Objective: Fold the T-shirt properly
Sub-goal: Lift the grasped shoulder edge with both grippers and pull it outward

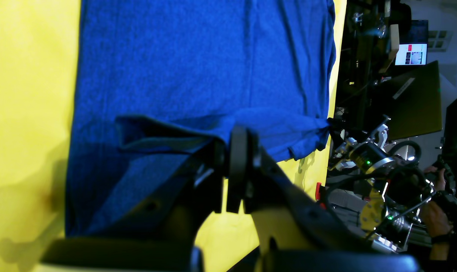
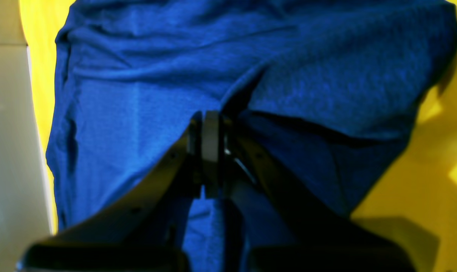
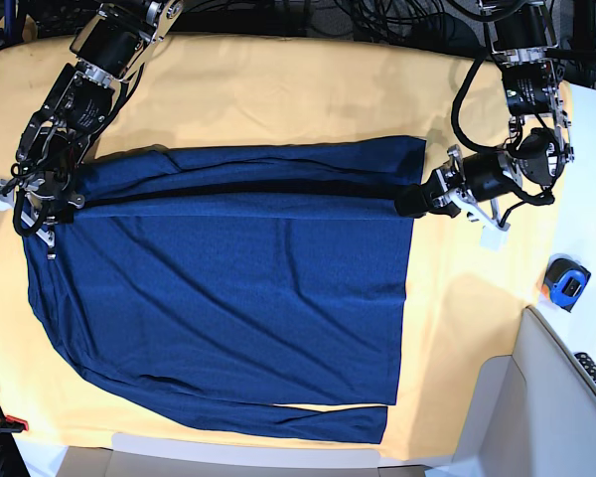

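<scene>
A: Navy knit T-shirt (image 3: 228,298) spans the frame centre on the yellow table cloth (image 3: 278,94). Edges?

B: Left gripper (image 3: 414,202) clamps the centre-right fold edge; right gripper (image 3: 42,195) clamps the centre-left edge. Bare cloth runs along the top.

arms: black and silver segments, seen upper left and upper right of base view | cables: black, looped | left gripper (image 1: 239,166): black fingers | right gripper (image 2: 210,151): black fingers
</scene>
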Controlling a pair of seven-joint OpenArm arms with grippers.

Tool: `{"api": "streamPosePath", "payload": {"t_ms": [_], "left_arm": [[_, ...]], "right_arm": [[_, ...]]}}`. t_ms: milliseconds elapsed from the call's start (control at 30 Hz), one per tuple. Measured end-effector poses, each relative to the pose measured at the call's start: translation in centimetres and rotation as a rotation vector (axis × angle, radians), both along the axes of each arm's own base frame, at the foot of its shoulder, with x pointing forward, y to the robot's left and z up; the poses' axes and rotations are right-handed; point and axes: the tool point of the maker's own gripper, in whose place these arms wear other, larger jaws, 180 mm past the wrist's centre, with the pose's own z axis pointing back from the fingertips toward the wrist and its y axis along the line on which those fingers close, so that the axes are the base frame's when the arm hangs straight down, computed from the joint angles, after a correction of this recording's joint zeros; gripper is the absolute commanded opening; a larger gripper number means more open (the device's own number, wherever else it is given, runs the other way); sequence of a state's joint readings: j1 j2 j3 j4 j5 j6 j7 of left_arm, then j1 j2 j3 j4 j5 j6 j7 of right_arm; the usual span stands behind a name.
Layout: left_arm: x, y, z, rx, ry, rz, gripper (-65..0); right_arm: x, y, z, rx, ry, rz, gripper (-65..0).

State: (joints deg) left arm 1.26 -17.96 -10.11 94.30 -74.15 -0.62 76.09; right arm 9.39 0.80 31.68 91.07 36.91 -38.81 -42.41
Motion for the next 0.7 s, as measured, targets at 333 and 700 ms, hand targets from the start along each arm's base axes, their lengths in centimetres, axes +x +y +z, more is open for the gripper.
{"api": "streamPosePath", "payload": {"t_ms": [333,700], "left_arm": [[0.2,0.1,0.0,0.007,-0.004,0.002,-64.9],[0.0,0.1,-0.2,0.010,0.005,0.004,-49.3]], "right_arm": [[-0.7,0.5,-2.8,0.041,0.071,0.002,-65.0],[0.3,1.2,-2.5,-0.031,0.011,0.152,-63.2]]}}
